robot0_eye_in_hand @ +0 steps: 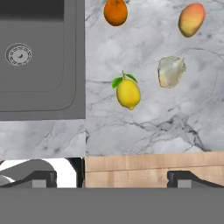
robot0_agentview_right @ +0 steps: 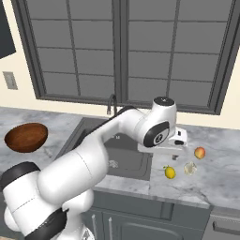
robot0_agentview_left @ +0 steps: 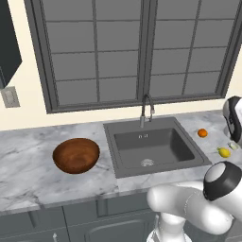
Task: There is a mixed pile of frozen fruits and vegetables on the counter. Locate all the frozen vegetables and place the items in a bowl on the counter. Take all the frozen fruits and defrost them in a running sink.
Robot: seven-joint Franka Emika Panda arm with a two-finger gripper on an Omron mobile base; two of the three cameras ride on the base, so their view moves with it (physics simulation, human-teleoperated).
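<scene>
The robot's arm (robot0_agentview_left: 234, 120) hides the mango in the left base view, and the sink (robot0_eye_in_hand: 41, 61) runs off the hand view's edge.

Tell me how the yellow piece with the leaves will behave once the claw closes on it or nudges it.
The yellow piece looks rounded and smooth, so it will probably roll across the flat marble counter if nudged. Its glossy skin could slip between the open claw fingers. It looks firm, so likely no squashing.
</scene>
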